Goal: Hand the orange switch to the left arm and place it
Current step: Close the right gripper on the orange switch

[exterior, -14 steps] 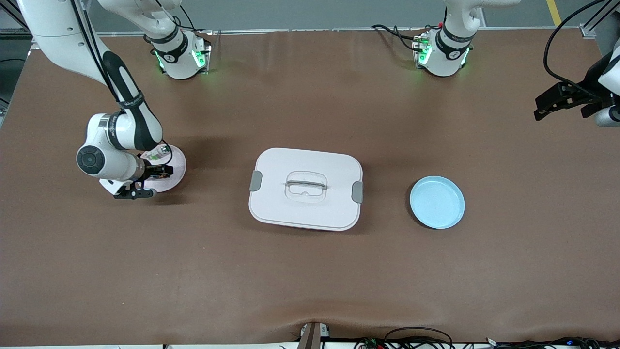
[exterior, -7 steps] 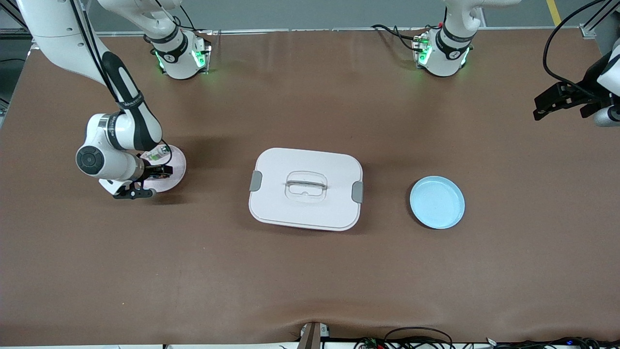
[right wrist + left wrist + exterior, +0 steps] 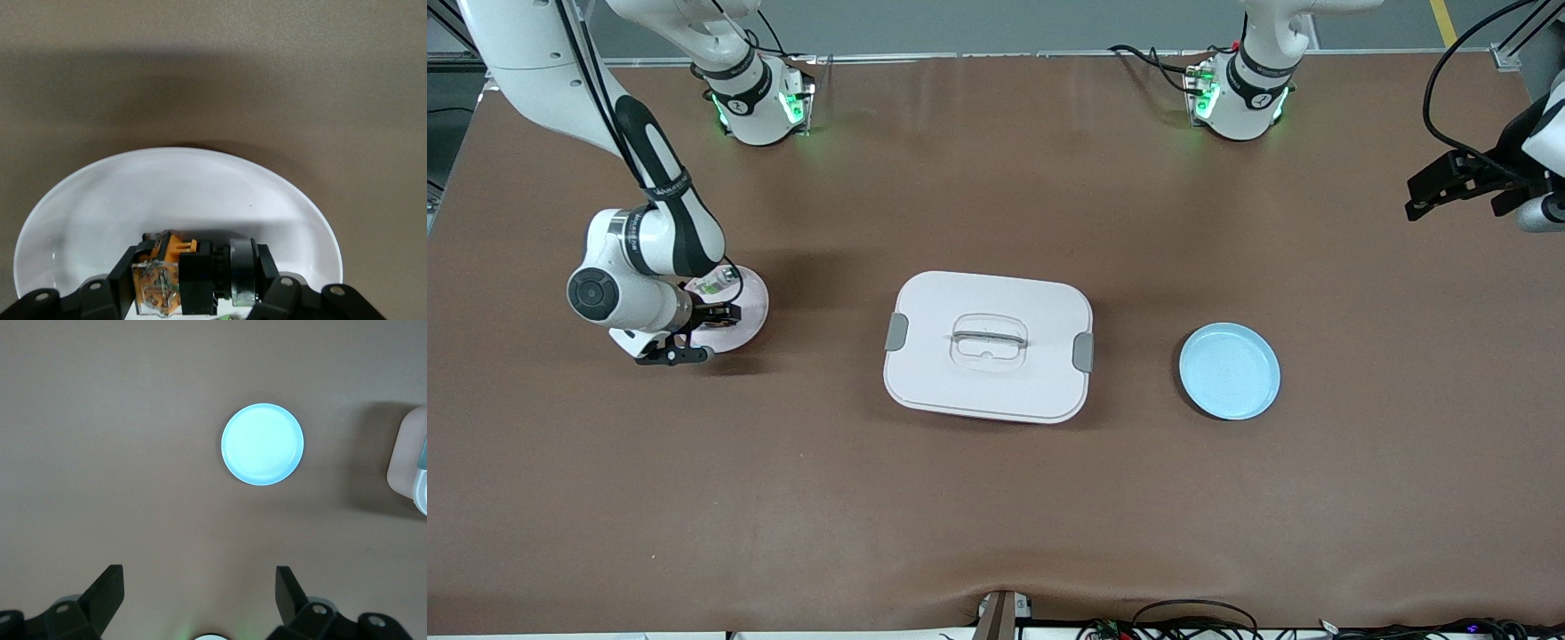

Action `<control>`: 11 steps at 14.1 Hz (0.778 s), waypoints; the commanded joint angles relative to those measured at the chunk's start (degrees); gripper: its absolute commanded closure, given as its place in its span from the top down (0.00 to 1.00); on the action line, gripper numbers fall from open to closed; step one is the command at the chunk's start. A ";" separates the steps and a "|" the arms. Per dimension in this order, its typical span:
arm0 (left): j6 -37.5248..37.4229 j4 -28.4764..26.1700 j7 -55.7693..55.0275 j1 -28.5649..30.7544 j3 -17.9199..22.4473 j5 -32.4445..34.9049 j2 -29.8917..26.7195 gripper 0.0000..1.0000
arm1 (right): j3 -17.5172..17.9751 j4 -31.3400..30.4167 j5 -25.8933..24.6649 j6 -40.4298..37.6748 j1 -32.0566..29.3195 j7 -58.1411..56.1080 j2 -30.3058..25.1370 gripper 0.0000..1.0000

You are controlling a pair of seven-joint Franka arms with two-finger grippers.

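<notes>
The orange switch (image 3: pixel 175 275), black with an orange and clear end, lies on a small white plate (image 3: pixel 200 193) at the right arm's end of the table. My right gripper (image 3: pixel 197 270) is down on that plate (image 3: pixel 752 302), shut on the switch, one finger against each end. In the front view the right gripper (image 3: pixel 713 314) covers the switch. The big white box (image 3: pixel 989 347) with grey clips stands mid-table. My left gripper (image 3: pixel 1430 197) waits in the air at the left arm's end of the table, open and empty; the left wrist view shows it (image 3: pixel 198 583) high over bare table.
A light blue plate (image 3: pixel 1229 371) sits between the box and the left arm's end; it also shows in the left wrist view (image 3: pixel 262 444), with a corner of the box (image 3: pixel 408 463). A small clear-and-green component (image 3: pixel 711 284) lies on the white plate beside the right gripper.
The right gripper's jaws have come together on the switch. Neither arm has visibly shifted.
</notes>
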 commanded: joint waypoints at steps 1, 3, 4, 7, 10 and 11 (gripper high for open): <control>-0.42 0.33 1.28 0.04 -0.12 0.91 -0.52 1.00 | 0.37 0.41 -0.54 -0.11 -0.67 -0.36 0.31 0.24; -0.42 0.33 1.28 0.04 -0.12 0.83 -0.52 1.00 | 0.46 1.11 -0.54 -2.39 -0.40 -0.36 -0.83 0.24; -0.42 0.33 1.28 0.04 -0.12 0.83 -0.52 1.00 | 0.46 2.24 -0.54 -4.75 -0.31 -0.27 -1.71 0.24; -0.42 0.33 1.28 -0.05 -0.12 0.83 -0.52 1.00 | 0.46 6.46 -0.54 -13.53 -0.14 -0.27 -3.47 0.24; -0.42 0.33 1.28 -0.14 -0.12 0.83 -0.43 1.00 | 0.72 11.20 0.16 -22.67 0.73 0.61 -4.96 0.24; -0.42 0.33 1.28 -0.14 -0.12 0.83 -0.43 1.00 | 0.72 13.22 0.43 -26.01 1.35 1.57 -5.14 0.24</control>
